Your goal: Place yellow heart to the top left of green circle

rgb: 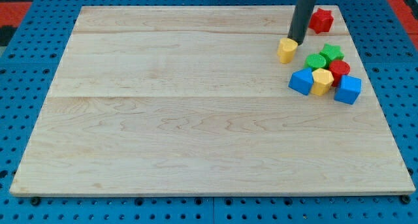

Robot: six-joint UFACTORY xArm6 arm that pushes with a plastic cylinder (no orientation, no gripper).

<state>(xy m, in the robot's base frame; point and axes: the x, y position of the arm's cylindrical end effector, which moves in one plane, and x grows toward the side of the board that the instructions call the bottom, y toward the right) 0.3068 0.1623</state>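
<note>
The yellow heart [286, 51] lies on the wooden board [196, 119] at the view's upper right. My tip [297, 41] touches its upper right edge. The green circle [316, 61] lies to the right of the heart and a little lower, at the top left of a cluster of blocks. A small gap separates the heart from the green circle.
The cluster also holds a green star [332, 52], a red block [339, 70], a yellow block [321, 81], a blue block [301, 81] and a blue cube [347, 89]. A red star [321, 19] lies alone near the board's top right corner.
</note>
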